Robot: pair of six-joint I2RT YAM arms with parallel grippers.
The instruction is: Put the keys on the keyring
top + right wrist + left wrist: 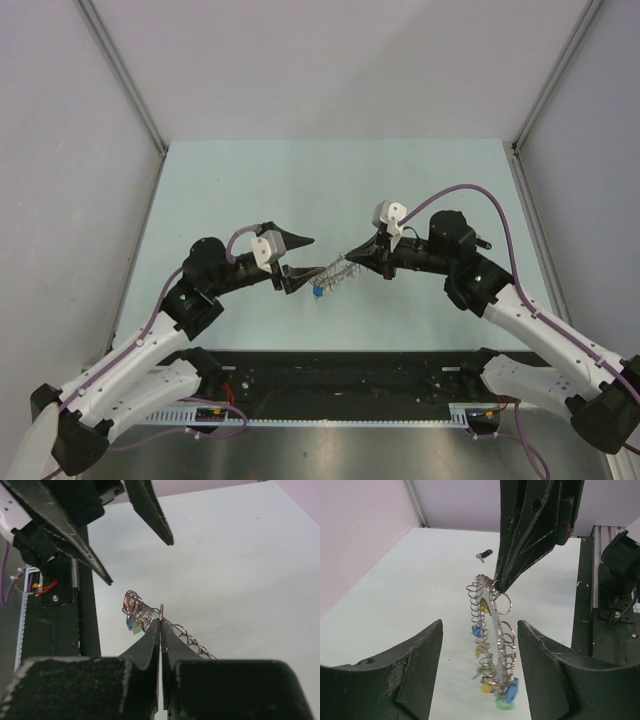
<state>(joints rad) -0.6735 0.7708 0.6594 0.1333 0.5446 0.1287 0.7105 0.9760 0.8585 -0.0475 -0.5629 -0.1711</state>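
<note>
Grey metal keyring [340,270] in the tight-closed right hand [366,259]; left hand [302,262] agape at its other end

The keyring [490,630] is coiled bare wire, a silvery metal with bright glints. The keys [511,690] hanging on it have smooth, slightly glossy plastic heads in blue, green and yellow. The left gripper [479,625] has matt black fingers [415,675], probably plastic, scuffed and scratched grey along the edges. The table [410,590], at the left of the frame, looks pale, smooth and matt.
</note>
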